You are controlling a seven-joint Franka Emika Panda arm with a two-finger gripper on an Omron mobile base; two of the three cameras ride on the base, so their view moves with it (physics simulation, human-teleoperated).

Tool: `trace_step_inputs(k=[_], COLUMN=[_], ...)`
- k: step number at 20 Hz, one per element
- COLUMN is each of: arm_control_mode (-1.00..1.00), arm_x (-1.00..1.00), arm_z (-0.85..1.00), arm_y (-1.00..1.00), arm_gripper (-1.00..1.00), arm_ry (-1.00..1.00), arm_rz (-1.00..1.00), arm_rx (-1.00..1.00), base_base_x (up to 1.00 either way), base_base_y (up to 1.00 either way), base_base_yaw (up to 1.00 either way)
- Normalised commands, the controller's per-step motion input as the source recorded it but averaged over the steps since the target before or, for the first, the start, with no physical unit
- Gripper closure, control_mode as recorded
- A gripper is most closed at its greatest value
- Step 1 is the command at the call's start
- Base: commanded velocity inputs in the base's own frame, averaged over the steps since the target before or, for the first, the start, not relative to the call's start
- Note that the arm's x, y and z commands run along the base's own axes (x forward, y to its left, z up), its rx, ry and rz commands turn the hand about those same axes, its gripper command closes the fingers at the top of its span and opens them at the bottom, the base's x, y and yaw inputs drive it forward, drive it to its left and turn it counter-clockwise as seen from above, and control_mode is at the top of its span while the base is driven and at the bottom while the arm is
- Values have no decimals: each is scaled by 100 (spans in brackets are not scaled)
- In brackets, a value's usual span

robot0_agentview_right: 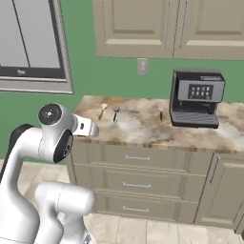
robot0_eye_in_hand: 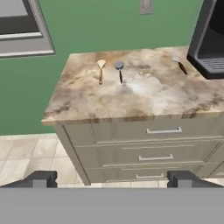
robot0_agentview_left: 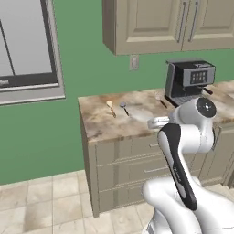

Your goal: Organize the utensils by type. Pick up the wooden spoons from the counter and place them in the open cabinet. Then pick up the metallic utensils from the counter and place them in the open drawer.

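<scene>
Nothing sorted yet: your jaws [robot0_eye_in_hand: 109,180] stand wide and empty, well back from the counter [robot0_eye_in_hand: 144,94]. Ahead on it lie the small wooden spoon [robot0_eye_in_hand: 101,69], just beside it the round-headed metal utensil [robot0_eye_in_hand: 119,70], the silvery one [robot0_eye_in_hand: 179,63] far right

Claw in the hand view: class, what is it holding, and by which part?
Nothing. The claw is open, well short of the counter.
</scene>
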Motion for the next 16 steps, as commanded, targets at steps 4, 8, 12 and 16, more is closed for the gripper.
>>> trace_step_inputs(k=[4, 8, 12, 16], arm_control_mode=[100, 100, 100, 100], arm_x=[0, 0, 0, 0], arm_z=[0, 0, 0, 0], arm_y=[0, 0, 0, 0], arm_gripper=[-100, -100, -100, -100], arm_ry=[0, 0, 0, 0], arm_rz=[0, 0, 0, 0], arm_rx=[0, 0, 0, 0], base_base_x=[58, 46, 22, 33], base_base_y=[34, 30, 12, 13], base_base_yaw=[-4, -3, 0, 0])
